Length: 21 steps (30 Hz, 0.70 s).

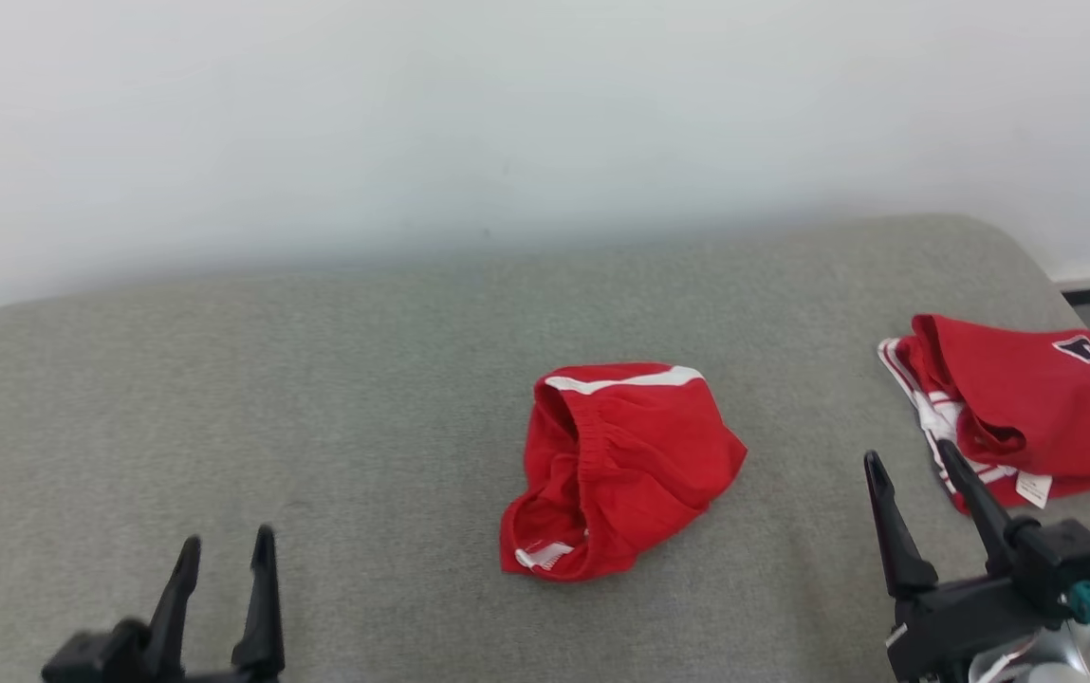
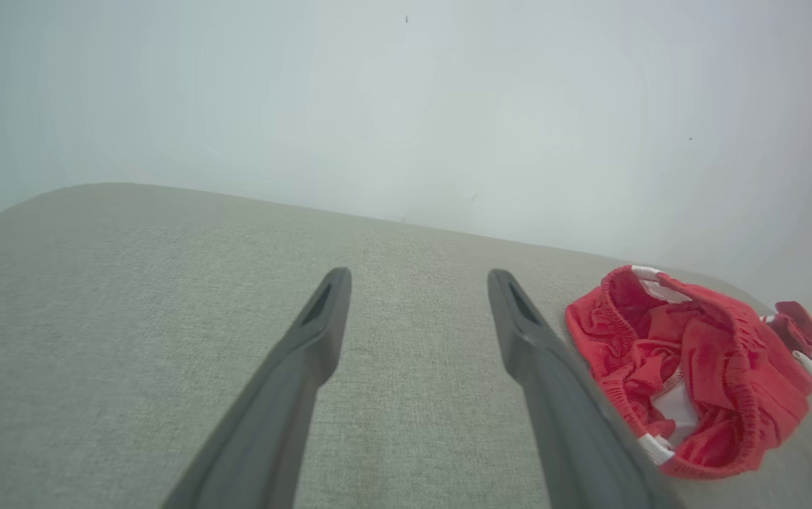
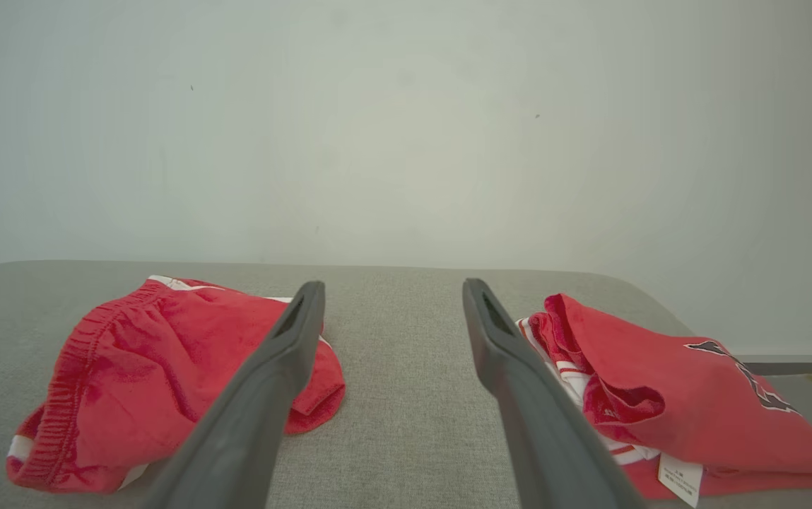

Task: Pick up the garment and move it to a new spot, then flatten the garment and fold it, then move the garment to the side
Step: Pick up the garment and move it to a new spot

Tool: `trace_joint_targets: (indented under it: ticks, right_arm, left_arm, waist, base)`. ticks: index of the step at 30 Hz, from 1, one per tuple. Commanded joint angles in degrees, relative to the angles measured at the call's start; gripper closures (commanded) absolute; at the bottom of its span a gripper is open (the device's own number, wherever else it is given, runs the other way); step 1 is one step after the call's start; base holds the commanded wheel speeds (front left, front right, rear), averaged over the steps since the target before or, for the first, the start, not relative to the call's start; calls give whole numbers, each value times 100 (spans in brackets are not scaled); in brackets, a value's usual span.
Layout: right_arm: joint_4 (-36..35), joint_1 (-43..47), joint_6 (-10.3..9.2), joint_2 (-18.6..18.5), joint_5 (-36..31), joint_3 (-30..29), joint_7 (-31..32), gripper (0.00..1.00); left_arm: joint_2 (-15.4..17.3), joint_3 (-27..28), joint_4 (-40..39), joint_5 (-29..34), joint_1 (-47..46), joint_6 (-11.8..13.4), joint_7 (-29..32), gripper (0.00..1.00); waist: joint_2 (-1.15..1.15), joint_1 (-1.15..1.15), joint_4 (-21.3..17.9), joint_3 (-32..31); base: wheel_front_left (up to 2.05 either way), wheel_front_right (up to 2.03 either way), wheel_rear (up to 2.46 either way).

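The garment (image 1: 620, 465) is a pair of red shorts with a white stripe and an elastic waistband, lying crumpled in the middle of the grey cushion (image 1: 364, 398). My left gripper (image 1: 227, 541) stands open at the lower left, well clear of the garment and holding nothing. In the left wrist view the garment (image 2: 688, 367) lies just right of that open gripper (image 2: 418, 276). My right gripper (image 1: 912, 455) is open at the lower right. In the right wrist view its open fingers (image 3: 393, 286) point at bare cushion, with the garment (image 3: 151, 367) to their left.
A folded red jersey (image 1: 1028, 408) with dark lettering and white trim lies at the cushion's right edge, close beside my right gripper; it shows too in the right wrist view (image 3: 660, 382). A pale wall (image 1: 545, 123) rises behind. Bare cushion stretches across the left half.
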Motion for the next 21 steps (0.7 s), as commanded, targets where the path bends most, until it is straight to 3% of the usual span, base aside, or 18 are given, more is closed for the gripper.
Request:
trace_joint_targets:
  ticks: [1,10,21]
  right_arm:
    - [56,125,-15,-44,41,-12,-68,0]
    - [376,417,-15,29,30,-59,-169,0]
    - [534,408,-15,95,-3,0,-217,0]
  left_arm:
    - [-78,112,-164,140,268,-12,-22,0]
    - [-292,524,-528,504,1005,-179,-18,0]
    - [-420,702,-561,701,1104,-307,-19,0]
  waist:
    - [0,1,187,-181]
    - [0,1,263,-334]
    - [0,1,248,-336]
  base:
    - [0,0,0]
    - [0,0,0]
    - [0,0,0]
